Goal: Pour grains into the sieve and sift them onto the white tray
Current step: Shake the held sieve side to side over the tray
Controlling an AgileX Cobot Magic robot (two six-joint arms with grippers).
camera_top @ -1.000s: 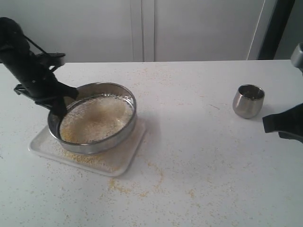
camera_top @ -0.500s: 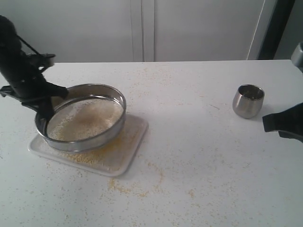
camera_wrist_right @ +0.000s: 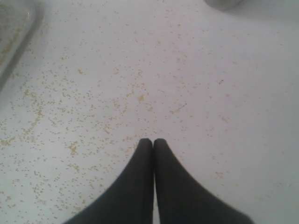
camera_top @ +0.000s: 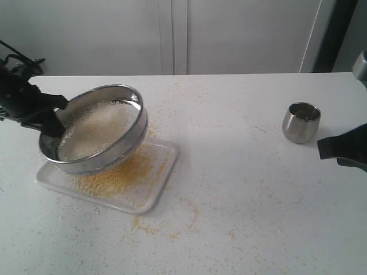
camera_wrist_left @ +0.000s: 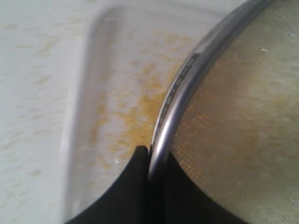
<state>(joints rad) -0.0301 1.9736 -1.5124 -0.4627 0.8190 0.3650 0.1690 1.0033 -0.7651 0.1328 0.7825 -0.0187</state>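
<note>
The left jaws pinched the rim of the sieve (camera_top: 114,156), which was tipped up over the white tray (camera_top: 150,196). Sifting looked half done; next it needs soft shakes above the tray. Pale grains (camera_top: 94,126) sat inside and yellow ones lay below. The right jaws were shut and empty over the tabletop (camera_top: 241,195).

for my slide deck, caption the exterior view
Left hand holds the sieve tilted over the white tray, golden grains scattered beneath it, steel cup standing apart.
</note>
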